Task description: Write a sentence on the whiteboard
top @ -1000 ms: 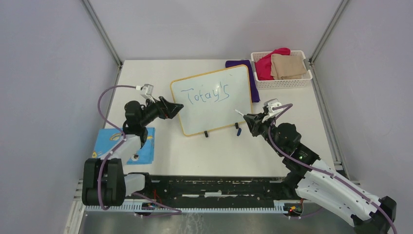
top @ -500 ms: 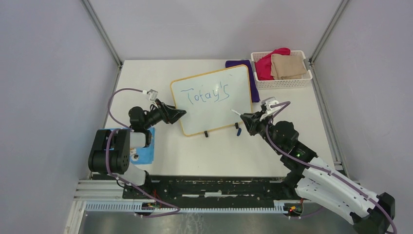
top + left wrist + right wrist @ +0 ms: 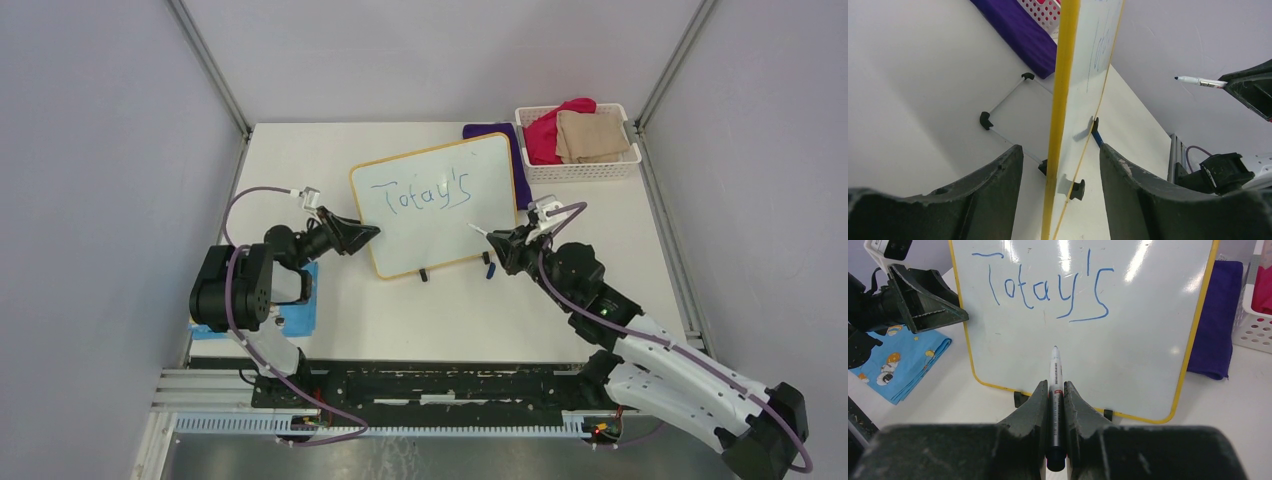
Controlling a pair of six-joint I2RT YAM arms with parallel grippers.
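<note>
The whiteboard [image 3: 440, 222] stands tilted on its black feet mid-table, yellow-framed, with the blue word "Totay's" [image 3: 428, 194] [image 3: 1043, 290] of the sentence on its upper half. My left gripper [image 3: 372, 232] [image 3: 1060, 150] is open and straddles the board's left edge [image 3: 1063, 100], a gap on each side of the frame. My right gripper [image 3: 498, 243] [image 3: 1055, 385] is shut on a marker [image 3: 1055, 367]. Its tip points at the blank lower part of the board [image 3: 1128, 355], under the word; I cannot tell whether it touches.
A blue marker cap [image 3: 489, 268] lies by the board's right foot. A purple cloth [image 3: 522, 170] lies behind the board's right edge, beside a white basket [image 3: 580, 172] of red and tan cloths. A blue cloth [image 3: 300, 305] lies under the left arm.
The left arm has dropped lower, its gripper staying at the board's left edge with jaws narrower. The right gripper has carried the marker a little left, closer to the board.
</note>
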